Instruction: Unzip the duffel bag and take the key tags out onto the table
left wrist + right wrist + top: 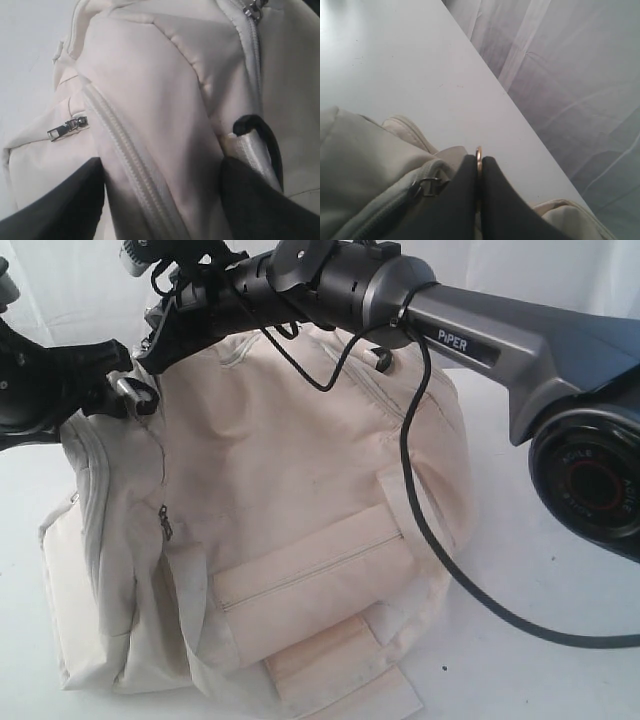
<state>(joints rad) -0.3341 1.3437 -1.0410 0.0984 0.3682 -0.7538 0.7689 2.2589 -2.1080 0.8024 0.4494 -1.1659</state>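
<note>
On the table the duffel bag runs left-to-right; left jaws gape; right jaws pinch the bag's edge.

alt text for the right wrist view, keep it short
The right gripper is shut on a thin edge of a cream duffel bag, beside a grey zipper pull. Behind lie a white table and pale curtain.

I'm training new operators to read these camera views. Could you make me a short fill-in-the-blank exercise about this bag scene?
1. The right gripper is shut on a thin ____ of the bag.
2. The left gripper is ____, straddling a closed zipper.
3. The duffel bag lies on a ____ table.
Missing words: edge; open; white.
</note>
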